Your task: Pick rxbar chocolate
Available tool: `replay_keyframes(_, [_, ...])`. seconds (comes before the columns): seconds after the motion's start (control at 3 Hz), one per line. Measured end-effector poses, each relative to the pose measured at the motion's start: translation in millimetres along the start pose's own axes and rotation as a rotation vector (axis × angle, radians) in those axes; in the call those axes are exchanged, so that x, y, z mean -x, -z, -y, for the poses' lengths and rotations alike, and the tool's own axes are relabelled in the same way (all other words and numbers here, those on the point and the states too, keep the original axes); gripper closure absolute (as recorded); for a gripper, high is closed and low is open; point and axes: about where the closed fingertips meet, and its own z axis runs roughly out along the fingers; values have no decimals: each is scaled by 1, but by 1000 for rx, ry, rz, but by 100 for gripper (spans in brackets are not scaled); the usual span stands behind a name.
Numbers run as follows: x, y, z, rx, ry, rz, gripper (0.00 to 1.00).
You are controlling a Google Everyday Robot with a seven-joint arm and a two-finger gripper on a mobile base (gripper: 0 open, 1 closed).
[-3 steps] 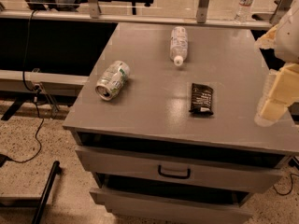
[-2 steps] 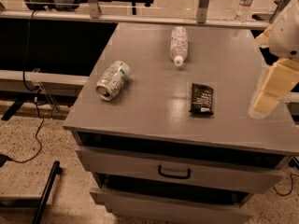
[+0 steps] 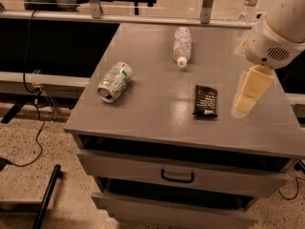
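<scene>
The rxbar chocolate lies flat on the grey surface, in the right half and nearer to the front edge than to the back. It is a small black wrapper with white lettering, and its long side runs from the front to the back. Nothing touches it.

The gripper hangs at the right side of the surface, just beside the bar and to its right, and it is apart from it. It is cream in colour and points downward with a light tilt to the left. Above it is the white round wrist of the arm, which goes up to the top right corner of the view. The jaws are spread fully open. They hold nothing.

A crushed silver-green can lies on its side in the left part of the surface, well apart from the bar, with its open end toward the front. A clear plastic bottle lies on its side near the back, and its cap points toward the front.

Under the surface there is a drawer with a dark handle. A second bottle stands upright behind the surface, at the top right.
</scene>
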Motion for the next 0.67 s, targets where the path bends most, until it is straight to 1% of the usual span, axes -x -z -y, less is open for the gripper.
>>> replay_keyframes(0.33, [14, -36, 6, 84, 110, 37, 0])
replay_keyframes(0.67, [19, -54, 11, 124, 153, 61, 0])
